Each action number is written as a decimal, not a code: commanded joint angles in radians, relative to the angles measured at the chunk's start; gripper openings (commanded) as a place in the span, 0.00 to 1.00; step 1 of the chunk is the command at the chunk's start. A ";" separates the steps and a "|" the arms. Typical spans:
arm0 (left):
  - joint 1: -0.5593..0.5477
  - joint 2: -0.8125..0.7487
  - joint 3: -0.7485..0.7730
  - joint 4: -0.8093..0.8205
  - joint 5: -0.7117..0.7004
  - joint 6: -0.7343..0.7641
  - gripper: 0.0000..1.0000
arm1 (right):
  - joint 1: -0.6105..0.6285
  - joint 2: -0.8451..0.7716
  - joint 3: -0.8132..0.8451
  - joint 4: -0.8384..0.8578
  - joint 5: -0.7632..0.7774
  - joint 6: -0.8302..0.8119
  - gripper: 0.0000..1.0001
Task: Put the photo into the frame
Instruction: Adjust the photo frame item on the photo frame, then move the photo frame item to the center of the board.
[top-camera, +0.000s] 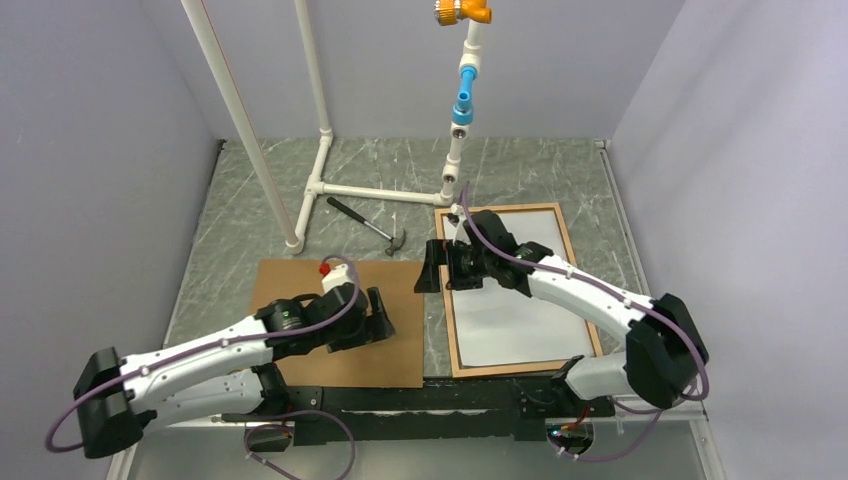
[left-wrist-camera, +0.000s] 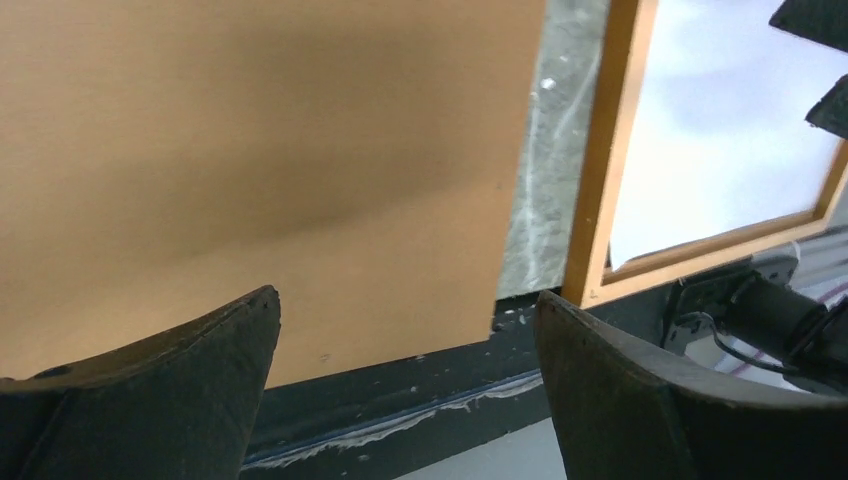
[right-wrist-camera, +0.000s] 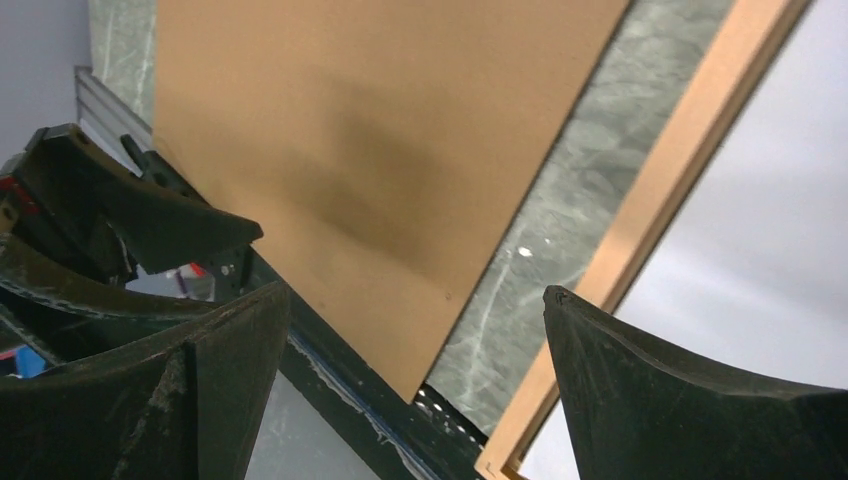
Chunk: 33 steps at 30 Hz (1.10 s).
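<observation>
The orange-brown wooden frame (top-camera: 447, 322) lies flat on the right of the table. A white sheet (top-camera: 510, 325) fills it, the photo with its plain reverse up; no picture side shows. The frame rail (left-wrist-camera: 605, 150) and the white sheet (left-wrist-camera: 720, 130) show in the left wrist view, and the rail (right-wrist-camera: 680, 160) in the right wrist view. My right gripper (top-camera: 443, 268) is open and empty, above the frame's left rail and the gap beside it (right-wrist-camera: 417, 292). My left gripper (top-camera: 380, 318) is open and empty over the right part of the brown backing board (left-wrist-camera: 407, 300).
The plain brown backing board (top-camera: 330, 340) lies left of the frame, a strip of marbled table (top-camera: 432, 330) between them. A hammer (top-camera: 372, 225) and a white pipe stand (top-camera: 320, 185) are at the back. A black base rail (top-camera: 430, 400) runs along the near edge.
</observation>
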 joint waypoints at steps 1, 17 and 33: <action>0.005 -0.117 0.015 -0.265 -0.142 -0.093 0.99 | -0.004 0.064 0.038 0.118 -0.122 0.043 0.99; 0.367 -0.240 -0.101 -0.253 0.056 0.128 0.99 | -0.004 0.376 0.242 0.057 -0.101 -0.015 0.99; 0.594 -0.119 -0.064 -0.320 0.003 0.229 0.99 | 0.019 0.399 0.232 -0.081 0.043 0.073 0.99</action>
